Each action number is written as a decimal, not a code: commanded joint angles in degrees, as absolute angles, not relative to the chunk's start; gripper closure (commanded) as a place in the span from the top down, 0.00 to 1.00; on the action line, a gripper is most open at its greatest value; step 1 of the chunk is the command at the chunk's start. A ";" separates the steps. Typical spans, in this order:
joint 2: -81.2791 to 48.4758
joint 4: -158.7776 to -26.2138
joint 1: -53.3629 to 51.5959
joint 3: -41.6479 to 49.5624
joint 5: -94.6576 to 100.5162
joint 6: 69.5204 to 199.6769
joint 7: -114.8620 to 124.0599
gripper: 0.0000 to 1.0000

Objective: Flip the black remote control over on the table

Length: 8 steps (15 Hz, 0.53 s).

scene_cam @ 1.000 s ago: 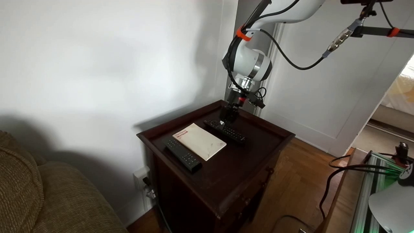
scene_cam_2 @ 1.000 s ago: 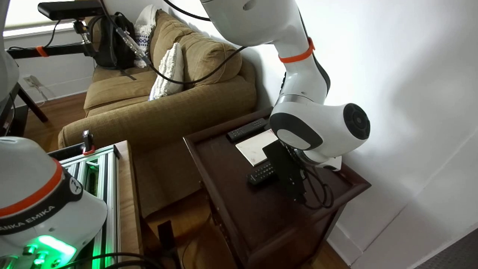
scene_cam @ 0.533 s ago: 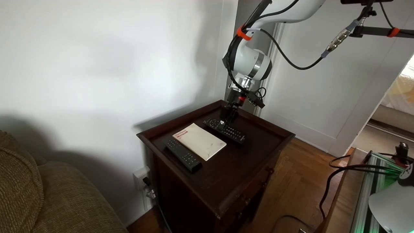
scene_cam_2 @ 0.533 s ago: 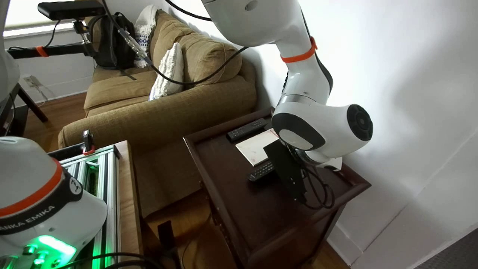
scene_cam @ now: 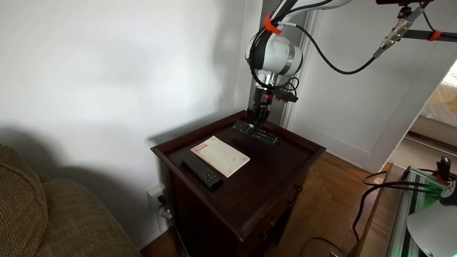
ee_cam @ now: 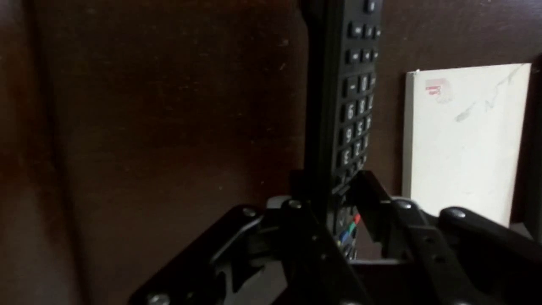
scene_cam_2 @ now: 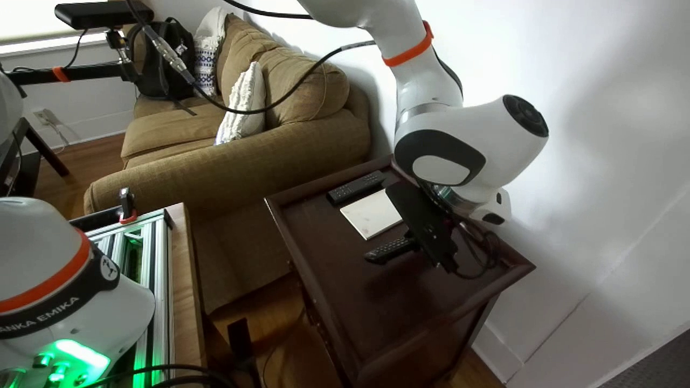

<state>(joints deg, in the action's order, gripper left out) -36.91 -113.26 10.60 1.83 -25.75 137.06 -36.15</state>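
A black remote control (scene_cam: 266, 137) with many buttons is held just above the dark reddish-brown table (scene_cam: 257, 185). It also shows in an exterior view (scene_cam_2: 389, 250), its near end clear of the table top (scene_cam_2: 345, 291). My gripper (scene_cam: 253, 126) points down and is shut on the remote across its width, nearer its far end. In the wrist view the gripper (ee_cam: 332, 182) has one finger on each side of the remote (ee_cam: 355, 110). The remote is rolled, so its side edge and its buttons, facing right, both show. The gripped part is partly hidden by the fingers.
A cream booklet (scene_cam: 219, 156) lies flat beside the held remote. A second black remote (scene_cam: 201, 170) lies beyond the booklet along the table's edge, buttons up. The table has a raised rim (scene_cam_2: 294, 237). A wall (scene_cam: 142, 89) and a brown sofa (scene_cam_2: 242, 156) stand close by.
The gripper has risen and lifted the remote off the table. Half a second ago the remote was lower, at the table top. The booklet and second remote have not moved.
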 commanded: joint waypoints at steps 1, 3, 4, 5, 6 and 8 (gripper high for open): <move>-34.31 -116.37 6.69 4.46 -14.06 142.11 -24.15 0.09; -34.93 -116.53 4.47 6.02 -6.86 144.76 -18.16 0.09; -36.13 -116.22 3.32 6.97 -3.31 146.27 -15.52 0.09; -36.71 -116.30 1.87 8.18 0.27 147.29 -12.62 0.09; -36.74 -116.78 0.03 9.59 3.91 148.18 -9.44 0.09; -37.14 -117.22 -3.76 12.79 11.01 149.86 -3.36 0.09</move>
<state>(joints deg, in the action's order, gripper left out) -36.62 -115.94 1.81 7.95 1.92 146.88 -11.80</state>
